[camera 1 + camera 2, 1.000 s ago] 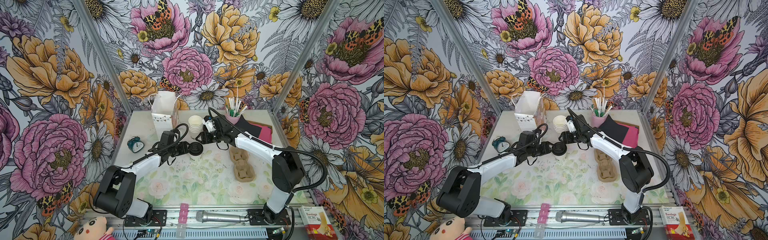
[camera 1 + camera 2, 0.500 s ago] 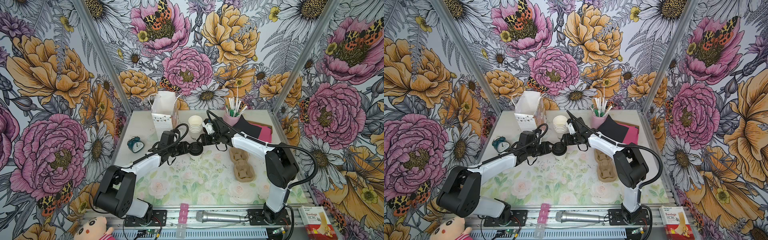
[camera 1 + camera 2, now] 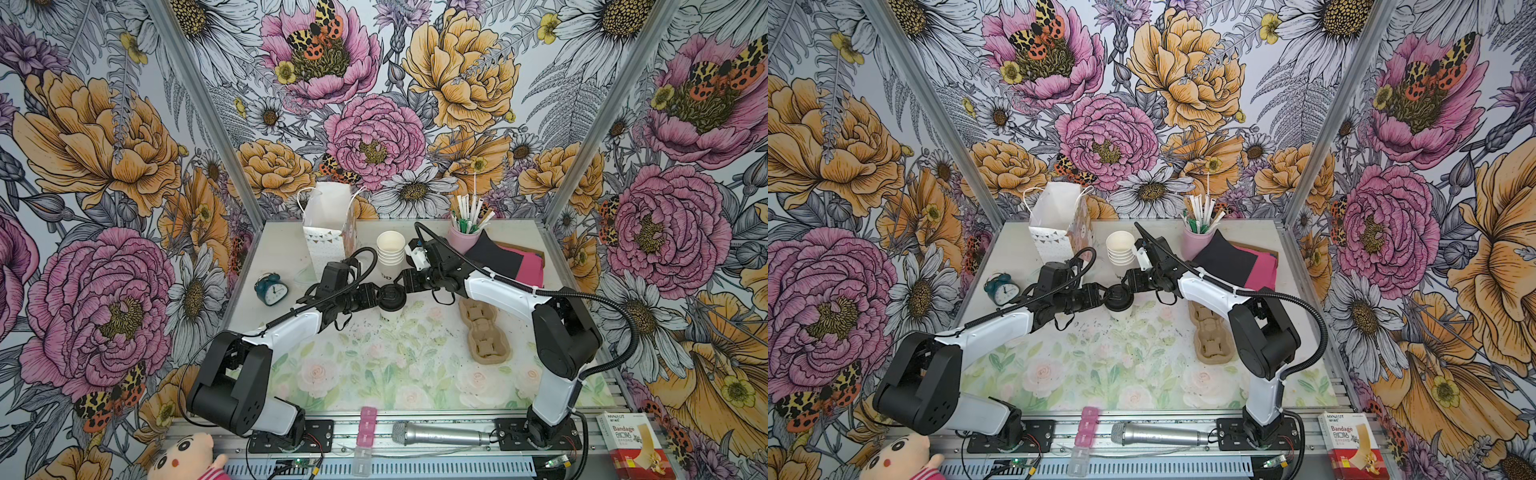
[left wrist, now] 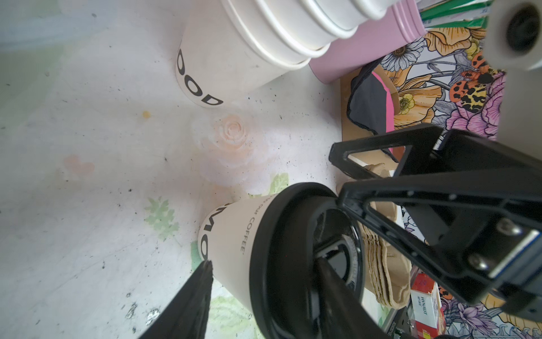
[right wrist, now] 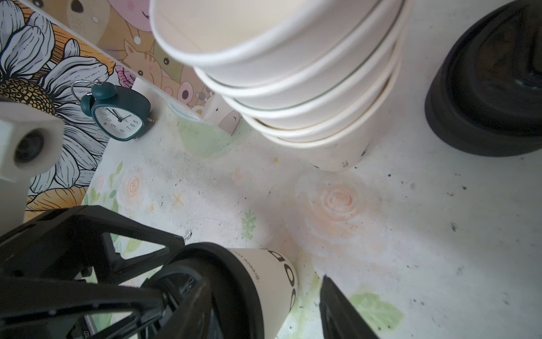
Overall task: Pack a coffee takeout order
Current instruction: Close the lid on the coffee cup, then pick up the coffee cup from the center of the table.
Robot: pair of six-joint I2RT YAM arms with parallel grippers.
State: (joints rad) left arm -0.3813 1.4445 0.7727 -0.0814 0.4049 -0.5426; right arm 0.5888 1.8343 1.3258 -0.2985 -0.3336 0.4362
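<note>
**A:** Nearest us on the worktop [image 3: 374, 374] is the pulp carrier [image 3: 484, 332], off to one side. What's new just past it?

**B:** Our right arm. A second ago its claw sat a little higher. Now the right claw [image 5: 264, 280] has come down over the white cup [image 3: 390, 316]. The cup hasn't budged. It stands upright mid-worktop with the black lid [image 3: 390, 296] on it.

**A:** Are we gripping with it?

**B:** No. It's about half-wide, with one finger across the lid top and the outer finger [image 5: 337, 308] clear of the cup wall.

**A:** And our left claw [image 4: 264, 264]?

**B:** Where it was, and also roughly half-wide. One finger lies over the lid and the other [image 4: 193, 299] is clear of the cup's side. It isn't pinching.

**A:** So we read it as both claws seating the lid. Capping looks nearly done, and nothing is packed yet.

**B:** Agreed. Farther back, the spare cup stack [image 3: 390, 249] stands just behind. The black napkin [image 3: 494, 259] lies flat at the rear, overlapping the pink napkin [image 3: 530, 268], with neither claw near it. The paper bag [image 3: 328, 232] stands by the back wall.
</note>
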